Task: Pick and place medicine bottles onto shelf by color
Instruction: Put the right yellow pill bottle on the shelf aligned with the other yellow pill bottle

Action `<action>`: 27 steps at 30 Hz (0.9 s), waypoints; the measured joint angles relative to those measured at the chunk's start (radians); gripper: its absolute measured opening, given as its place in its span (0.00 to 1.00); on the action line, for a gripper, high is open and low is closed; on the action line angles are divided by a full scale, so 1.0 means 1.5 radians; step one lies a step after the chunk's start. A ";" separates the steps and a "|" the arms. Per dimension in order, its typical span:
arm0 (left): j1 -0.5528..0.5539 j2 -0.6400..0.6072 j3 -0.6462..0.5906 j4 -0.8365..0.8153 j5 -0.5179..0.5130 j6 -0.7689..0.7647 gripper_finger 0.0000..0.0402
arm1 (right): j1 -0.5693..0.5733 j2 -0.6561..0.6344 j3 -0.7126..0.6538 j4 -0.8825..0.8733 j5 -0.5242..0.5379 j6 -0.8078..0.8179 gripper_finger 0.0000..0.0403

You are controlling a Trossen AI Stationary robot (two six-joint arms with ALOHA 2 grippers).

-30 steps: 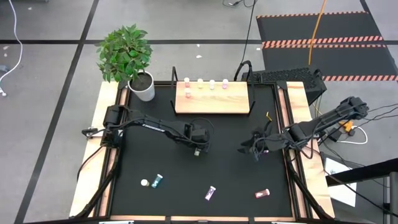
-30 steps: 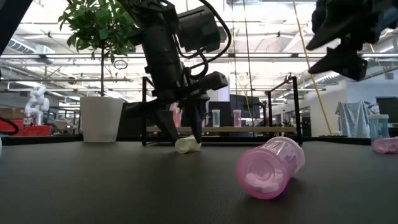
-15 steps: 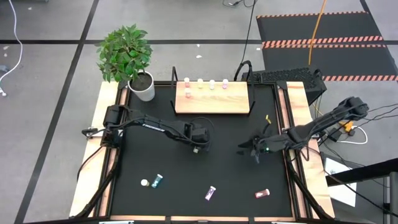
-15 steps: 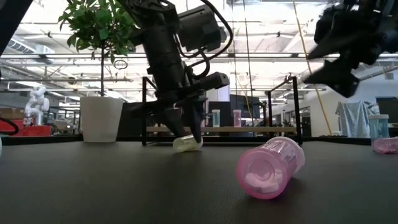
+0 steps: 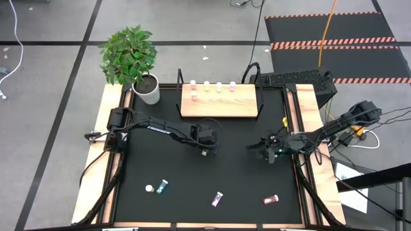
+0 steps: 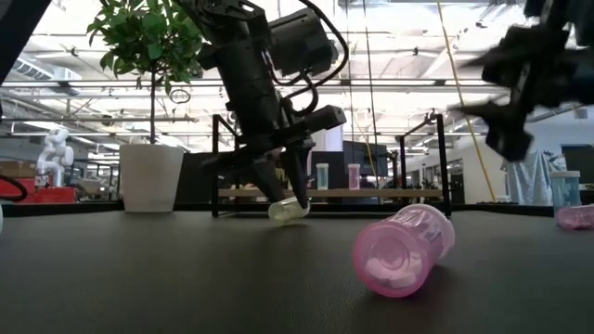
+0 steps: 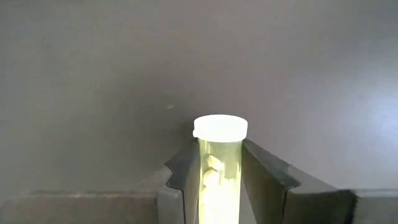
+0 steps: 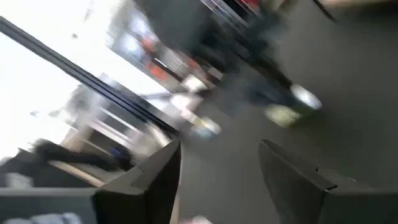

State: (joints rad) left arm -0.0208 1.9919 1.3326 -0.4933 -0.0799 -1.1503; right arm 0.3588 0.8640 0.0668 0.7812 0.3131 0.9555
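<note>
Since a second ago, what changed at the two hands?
The left hand closed on the yellow bottle lying mid-table and has tipped it up off the mat. The right hand, open and empty, swung a little sideways. The bottles on the shelf and the four near the front edge stayed put.

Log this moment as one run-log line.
left gripper: shut on yellow bottle, mid-table | right gripper: open, empty, right side | shelf: bottles along back edge

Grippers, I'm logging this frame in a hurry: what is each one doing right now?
Left gripper: shut on the yellow bottle.
Right gripper: open, holding nothing.
</note>
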 joint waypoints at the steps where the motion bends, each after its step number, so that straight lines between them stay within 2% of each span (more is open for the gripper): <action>1: 0.000 0.000 0.003 0.001 0.000 0.000 0.27 | 0.000 0.001 0.014 -0.038 0.000 -0.002 0.51; 8: -0.001 -0.007 0.040 0.000 0.000 0.034 0.27 | -0.019 0.002 0.139 -0.252 0.000 -0.061 0.45; 12: -0.002 -0.013 0.079 0.000 0.001 0.063 0.27 | -0.043 0.000 0.195 -0.287 0.000 -0.124 0.42; 21: -0.002 -0.057 0.152 0.001 0.000 0.129 0.27 | -0.091 0.001 0.242 -0.282 -0.006 -0.179 0.41; 27: -0.002 -0.102 0.177 -0.001 -0.004 0.168 0.27 | -0.107 0.003 0.244 -0.216 -0.070 -0.182 0.41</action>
State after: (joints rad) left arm -0.0238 1.8394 1.5974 -0.4951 -0.0852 -0.8982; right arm 0.1989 0.8681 0.4332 0.4573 0.2078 0.6824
